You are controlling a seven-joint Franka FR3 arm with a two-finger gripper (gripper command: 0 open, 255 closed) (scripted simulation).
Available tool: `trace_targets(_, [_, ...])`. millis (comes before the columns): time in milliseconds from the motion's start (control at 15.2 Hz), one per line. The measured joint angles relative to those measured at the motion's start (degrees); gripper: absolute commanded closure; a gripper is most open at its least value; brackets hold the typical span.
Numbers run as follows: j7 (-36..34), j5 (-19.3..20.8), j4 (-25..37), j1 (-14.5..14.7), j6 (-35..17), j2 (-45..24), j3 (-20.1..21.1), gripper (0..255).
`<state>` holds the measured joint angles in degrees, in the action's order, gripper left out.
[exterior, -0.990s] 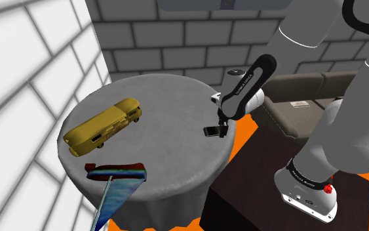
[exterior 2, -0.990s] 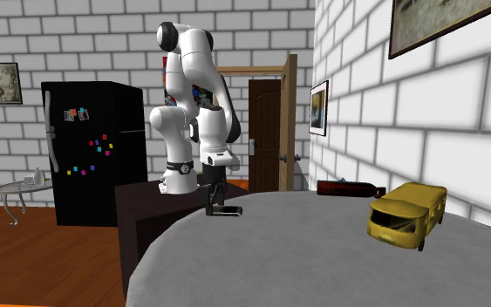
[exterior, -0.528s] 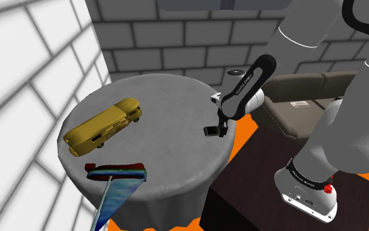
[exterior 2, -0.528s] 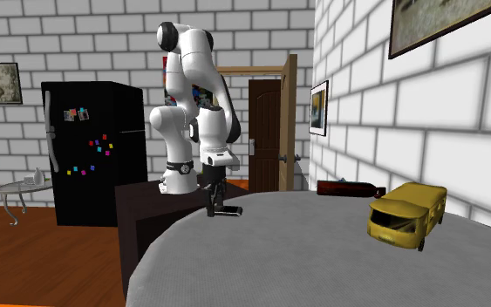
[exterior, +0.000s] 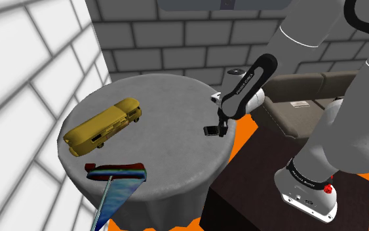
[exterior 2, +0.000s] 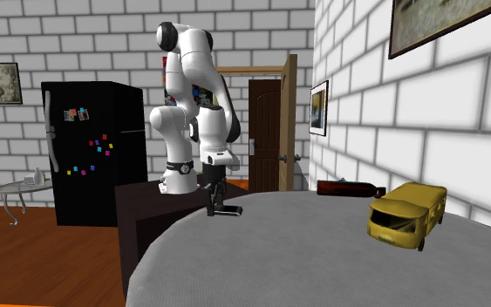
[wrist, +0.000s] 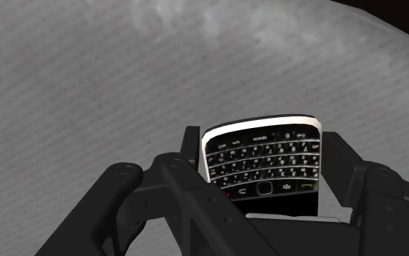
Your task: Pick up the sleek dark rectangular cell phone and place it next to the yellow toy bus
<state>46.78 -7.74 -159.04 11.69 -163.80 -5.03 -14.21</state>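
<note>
The jaws pinch the dark cell phone (wrist: 262,166) by its two long sides, keypad turned toward the wrist camera, low over the grey round bench (exterior: 166,98); in the shoulder view the phone sits near the bench's rim on the side of the dark stand (exterior: 255,190), though I cannot tell whether it touches the surface. The yellow toy bus (exterior: 104,125) lies well apart, across the bench toward the shoulder view's left, beside the white brick wall (exterior: 25,79); a dark bottle-shaped thing (exterior 2: 348,188) lies near it.
</note>
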Motion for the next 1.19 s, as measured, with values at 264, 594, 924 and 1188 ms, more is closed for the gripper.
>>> trace_targets(264, [-3.2, 4.35, -0.51, 0.26, 3.53, 4.29, -1.28, 255])
trace_targets(594, [-5.99, 8.18, -0.42, -0.28, 8.33, 9.21, -1.55, 255])
trace_targets(924, [-8.02, 10.78, -0.07, -1.03, 13.71, 14.37, -1.15, 255])
trace_targets(1188, [-8.92, 12.03, 0.38, -1.6, 17.74, 18.01, -0.78, 255])
